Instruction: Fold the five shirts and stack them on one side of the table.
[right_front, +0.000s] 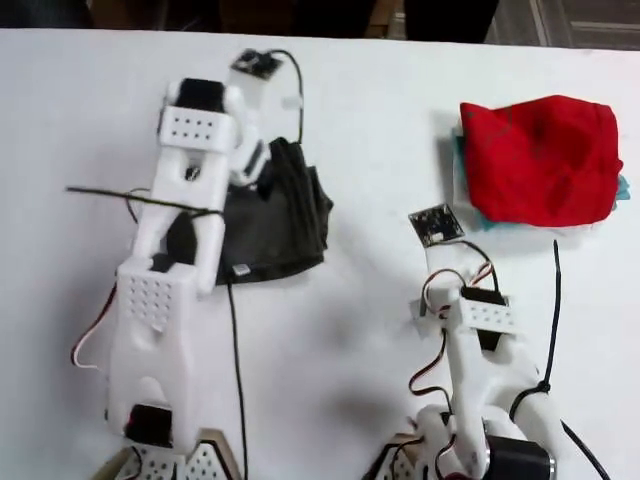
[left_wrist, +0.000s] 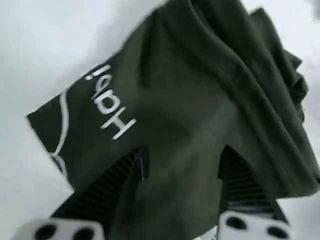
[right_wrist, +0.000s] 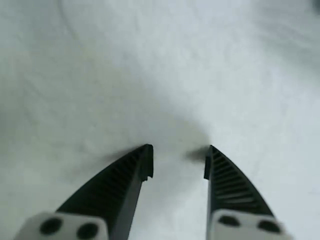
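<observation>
Dark shirt (right_front: 280, 215) lies rumpled and part-folded on the counter (right_front: 380, 100). Left claw (left_wrist: 183, 157) sits directly over it, released, fingers spread against the cloth. Right claw (right_wrist: 178, 150), also released, is over bare counter well to the right of the dark shirt. Red shirt (right_front: 540, 155) lies farther right again.

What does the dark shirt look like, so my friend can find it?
On the white table, find the left arm, far from the red shirt. The dark shirt lies rumpled under the left gripper. It is the only blackish cloth, with white print, lying alone, not on a pile.
</observation>
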